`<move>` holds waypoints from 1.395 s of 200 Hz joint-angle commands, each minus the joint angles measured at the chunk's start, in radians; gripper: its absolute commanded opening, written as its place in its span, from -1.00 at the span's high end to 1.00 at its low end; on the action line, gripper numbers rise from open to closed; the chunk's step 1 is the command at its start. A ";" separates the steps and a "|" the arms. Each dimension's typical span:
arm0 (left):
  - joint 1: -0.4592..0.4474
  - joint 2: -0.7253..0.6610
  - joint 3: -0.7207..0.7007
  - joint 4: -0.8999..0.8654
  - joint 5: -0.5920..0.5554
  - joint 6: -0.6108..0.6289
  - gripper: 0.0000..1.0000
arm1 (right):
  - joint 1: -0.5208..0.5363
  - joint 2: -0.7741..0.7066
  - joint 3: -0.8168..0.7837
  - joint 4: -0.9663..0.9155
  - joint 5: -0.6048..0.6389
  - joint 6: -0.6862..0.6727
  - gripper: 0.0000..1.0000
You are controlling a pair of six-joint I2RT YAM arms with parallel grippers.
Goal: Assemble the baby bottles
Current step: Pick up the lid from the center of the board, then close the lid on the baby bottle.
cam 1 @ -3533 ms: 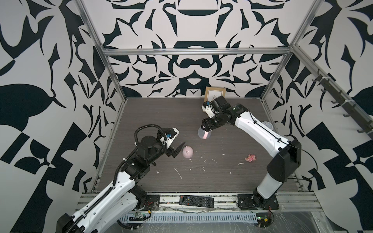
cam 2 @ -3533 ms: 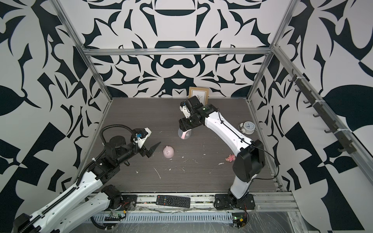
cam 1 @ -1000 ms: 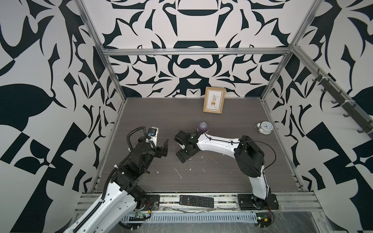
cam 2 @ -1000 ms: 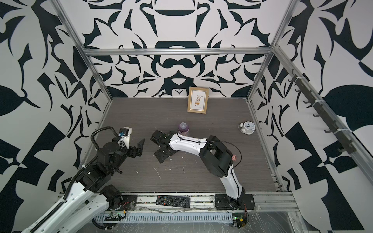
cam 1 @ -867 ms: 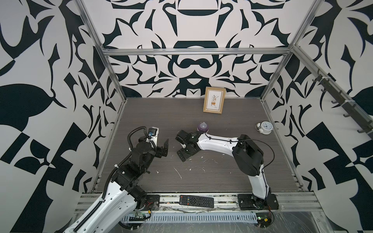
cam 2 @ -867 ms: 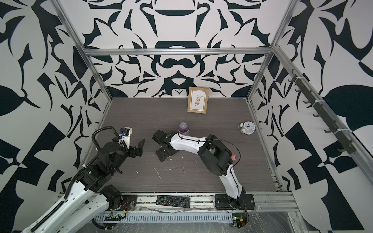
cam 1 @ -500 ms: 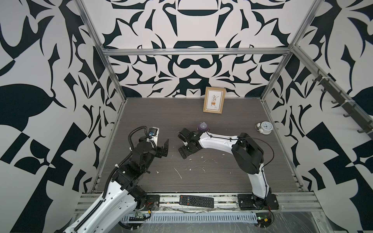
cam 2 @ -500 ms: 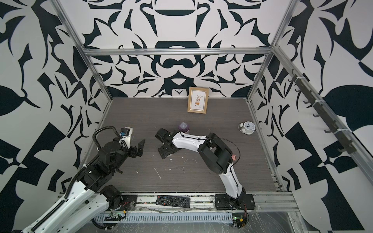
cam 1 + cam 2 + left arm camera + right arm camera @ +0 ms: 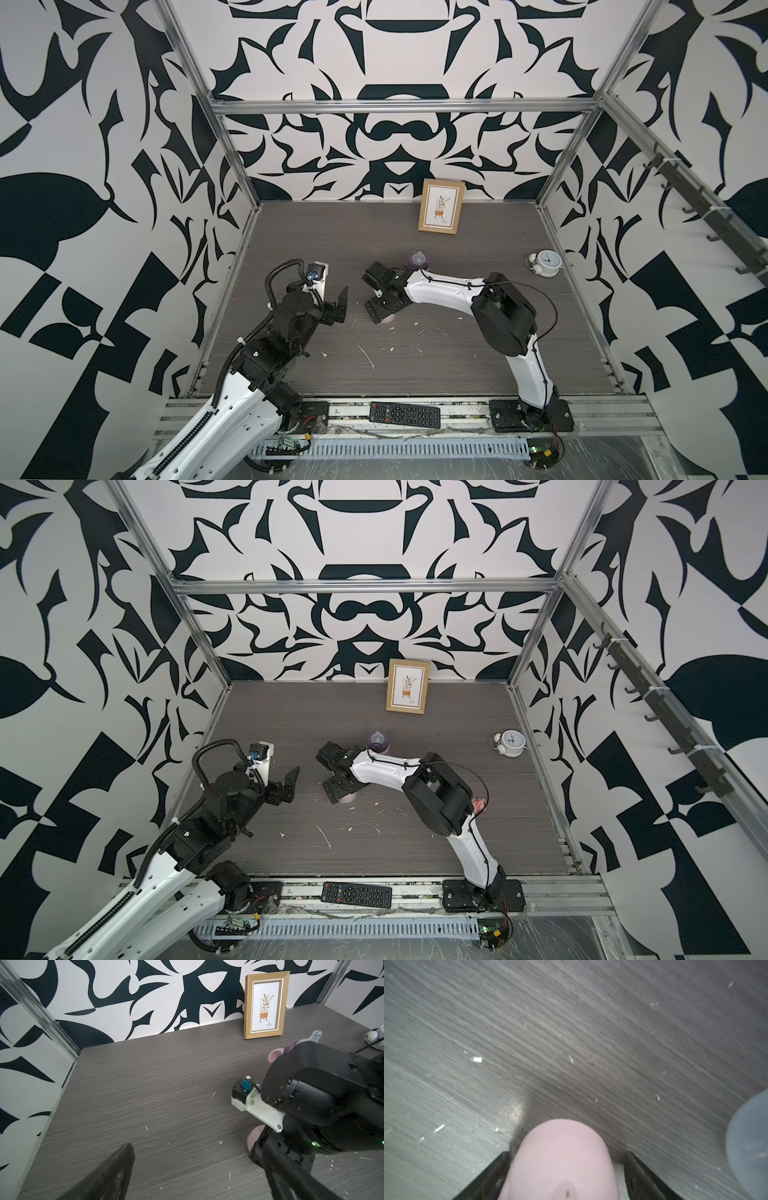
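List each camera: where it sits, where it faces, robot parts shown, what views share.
Top views: high in front, looking down toward back wall; left arm, right arm.
Left wrist: on left arm, facing picture frame; left tool, right arm's wrist.
Right wrist: on right arm, looking down at table; right tool astride pink cap.
Shared: pink cap, in both wrist views.

Both arms had white shells and black joint housings; the left arm [image 9: 232,409] carried black corrugated conduit [image 9: 269,279], the right arm [image 9: 440,291] a white screwed camera bracket [image 9: 260,1109].
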 commanded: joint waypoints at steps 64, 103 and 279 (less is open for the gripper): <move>0.001 0.004 -0.026 -0.004 0.015 0.001 -0.99 | 0.014 -0.040 0.070 -0.104 0.044 -0.019 -0.36; 0.001 0.014 -0.033 0.014 0.017 0.000 -0.99 | 0.013 -0.126 0.175 -0.172 -0.036 -0.062 -0.11; 0.001 0.036 -0.045 0.049 0.029 -0.001 -0.99 | -0.318 -0.091 0.689 -0.571 -0.057 -0.292 0.18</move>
